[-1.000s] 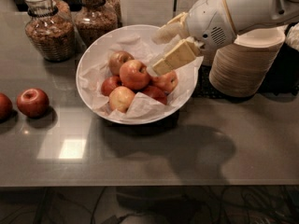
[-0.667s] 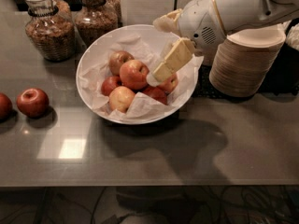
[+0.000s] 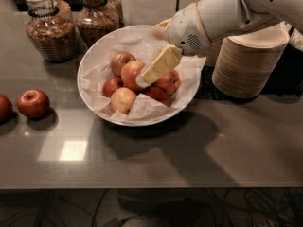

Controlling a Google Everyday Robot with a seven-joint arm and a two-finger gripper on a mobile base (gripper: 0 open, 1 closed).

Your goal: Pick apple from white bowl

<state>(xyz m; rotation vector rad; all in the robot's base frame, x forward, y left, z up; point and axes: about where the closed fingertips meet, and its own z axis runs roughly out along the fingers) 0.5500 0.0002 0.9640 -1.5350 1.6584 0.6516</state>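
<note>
The white bowl (image 3: 94, 56), wide, glossy and lined with crumpled white paper, stands in the middle of the grey table and holds several red-yellow apples. My gripper (image 3: 150, 56) reaches into it from the upper right on the white arm. It is open and empty. One pale yellow finger (image 3: 158, 65) slants down-left, and its tip rests at the topmost apple (image 3: 130, 72). The other finger (image 3: 160, 28) stays up near the bowl's far rim. Further apples lie around it, such as one at the front (image 3: 123, 100) and one at the right (image 3: 169, 82).
Two loose red apples (image 3: 33, 103) (image 3: 4, 107) lie on the table at the left. Two glass jars (image 3: 49, 27) (image 3: 97, 15) stand behind the bowl. A stack of beige disposable bowls (image 3: 246, 65) stands at the right under the arm. The table's front edge (image 3: 151, 186) runs below.
The gripper has moved left and down into the bowl. Its lower finger now reaches the topmost apple. The apples and the bowl have not moved.
</note>
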